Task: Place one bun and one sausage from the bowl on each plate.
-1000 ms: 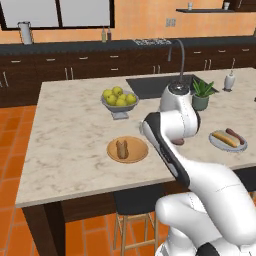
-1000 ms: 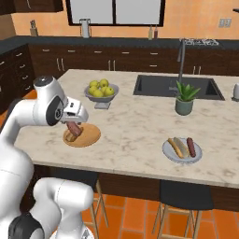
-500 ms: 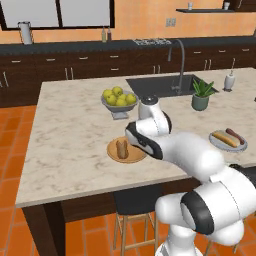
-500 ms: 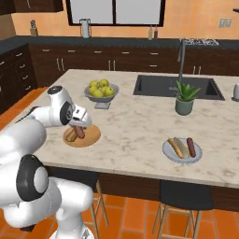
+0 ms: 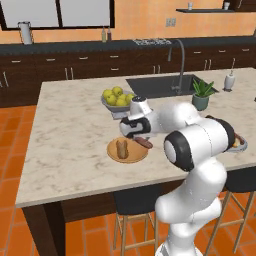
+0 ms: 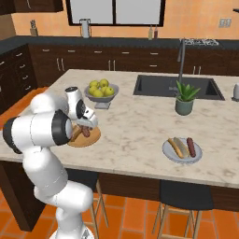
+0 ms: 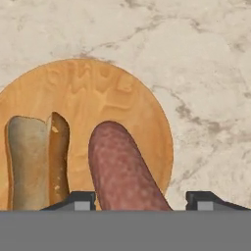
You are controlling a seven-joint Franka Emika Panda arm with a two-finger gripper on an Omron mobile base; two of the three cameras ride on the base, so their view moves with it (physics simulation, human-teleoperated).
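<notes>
- We hold the sausage (image 7: 122, 166) between the fingers (image 7: 139, 202) just above the wooden plate (image 7: 98, 88), beside the bun (image 7: 37, 162) already lying there.
- To finish well, we judge we should lower until the sausage rests flat, clear of the bun and inside the rim, then spread the fingers.
- The sausage is reddish-brown, mottled, round-ended; the bun is pale, split lengthwise.
- The far grey plate (image 6: 182, 156) on the bench (image 6: 135, 126), to the right, already carries its pair.

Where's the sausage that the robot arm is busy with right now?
The sausage sits between the pincer tips, over the wooden plate beside the bun, near the counter's front edge just in front of the fruit bowl.
</notes>
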